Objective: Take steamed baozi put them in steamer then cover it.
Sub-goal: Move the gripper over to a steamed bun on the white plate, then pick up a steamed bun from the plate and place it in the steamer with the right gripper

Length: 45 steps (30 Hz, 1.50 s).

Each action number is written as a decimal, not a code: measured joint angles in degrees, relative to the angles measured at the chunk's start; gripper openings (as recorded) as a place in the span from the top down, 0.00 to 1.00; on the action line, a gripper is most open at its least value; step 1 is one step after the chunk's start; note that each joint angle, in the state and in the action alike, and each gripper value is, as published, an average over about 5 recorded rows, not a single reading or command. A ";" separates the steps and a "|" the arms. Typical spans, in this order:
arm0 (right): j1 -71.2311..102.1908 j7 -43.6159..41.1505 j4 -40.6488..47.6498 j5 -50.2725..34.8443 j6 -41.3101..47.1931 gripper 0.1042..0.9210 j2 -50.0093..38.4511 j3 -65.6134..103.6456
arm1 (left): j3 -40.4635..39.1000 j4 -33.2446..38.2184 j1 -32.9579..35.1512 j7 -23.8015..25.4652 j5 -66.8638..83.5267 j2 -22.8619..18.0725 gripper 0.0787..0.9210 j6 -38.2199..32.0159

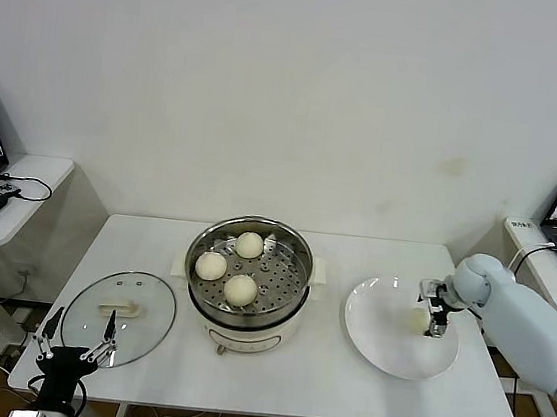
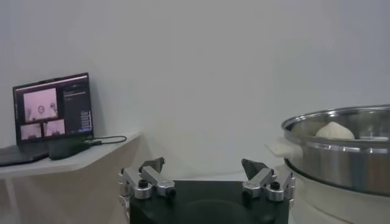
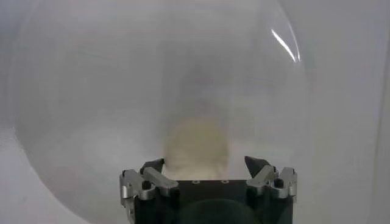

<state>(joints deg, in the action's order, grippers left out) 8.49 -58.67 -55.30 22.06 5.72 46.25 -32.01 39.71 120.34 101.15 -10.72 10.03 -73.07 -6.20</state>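
White right pincer [image 1: 433,318] over baozi [image 1: 419,320]

baozi [image 1: 240,289]: three in open steamer [image 1: 286,315] | fourth on plate | cover [image 1: 150,333] left

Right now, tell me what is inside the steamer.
Three steamed baozi sit on the perforated tray inside the steamer. The cover lies off to its left on the table, so nothing hides them. Whatever is below the tray is not visible.

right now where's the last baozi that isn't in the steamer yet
In the head view it lies on the white plate, to the right of the steamer: the last baozi sits a little right of the plate's middle, directly under the open right gripper.
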 measured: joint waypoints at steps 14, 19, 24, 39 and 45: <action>-0.46 -1.16 0.61 -0.41 0.41 0.36 0.40 0.07 | 0.04 0.28 0.03 -0.09 0.01 -0.09 0.12 0.00; -1.81 -2.42 -1.52 -2.29 1.44 0.36 -0.89 -1.04 | -0.03 0.51 -0.09 -0.10 0.01 -0.07 0.12 0.00; -4.98 -3.61 -5.78 -5.71 3.35 0.36 -3.55 -3.32 | -0.31 0.89 -0.35 -0.11 -0.12 0.04 0.12 0.14; -29.11 -2.56 -21.29 -23.41 13.13 0.33 -4.80 -18.57 | -0.81 2.06 -0.75 -0.07 -0.30 0.47 0.12 0.70; -35.93 0.45 -25.87 -31.83 18.31 0.33 -0.30 -24.39 | -0.91 2.26 -0.64 -0.08 -0.39 0.01 0.12 0.68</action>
<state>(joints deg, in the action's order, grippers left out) -27.44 -58.22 -81.17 -9.77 24.03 45.95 -56.40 38.80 122.60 100.50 -10.80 9.64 -73.06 -5.52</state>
